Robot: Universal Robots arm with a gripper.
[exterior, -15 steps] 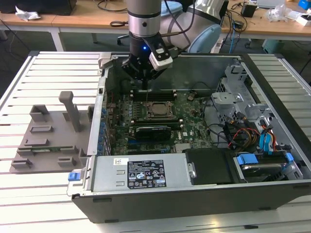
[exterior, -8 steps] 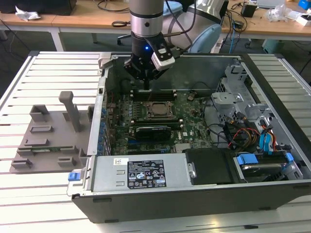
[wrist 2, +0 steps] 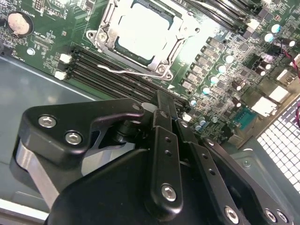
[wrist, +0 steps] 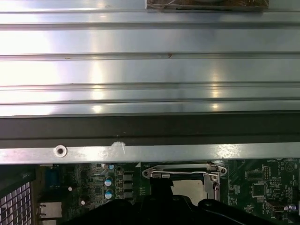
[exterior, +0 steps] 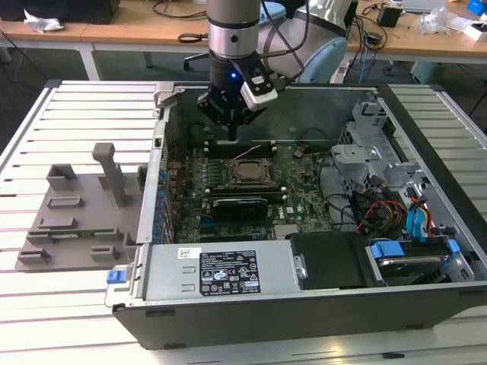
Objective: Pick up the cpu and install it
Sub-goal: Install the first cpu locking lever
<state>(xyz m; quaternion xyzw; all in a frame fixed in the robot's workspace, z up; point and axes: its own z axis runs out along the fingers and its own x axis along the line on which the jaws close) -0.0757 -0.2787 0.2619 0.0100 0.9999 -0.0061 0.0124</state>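
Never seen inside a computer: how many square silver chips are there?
1: the cpu sits in the motherboard socket, near the gripper. Others may be hidden.

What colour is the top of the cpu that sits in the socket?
Silvery-grey metal; the small flat square cpu shows best in the second wrist view.

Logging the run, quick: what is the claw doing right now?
Claw: shut, holding nothing visible, above the motherboard; the cpu sits in its socket.
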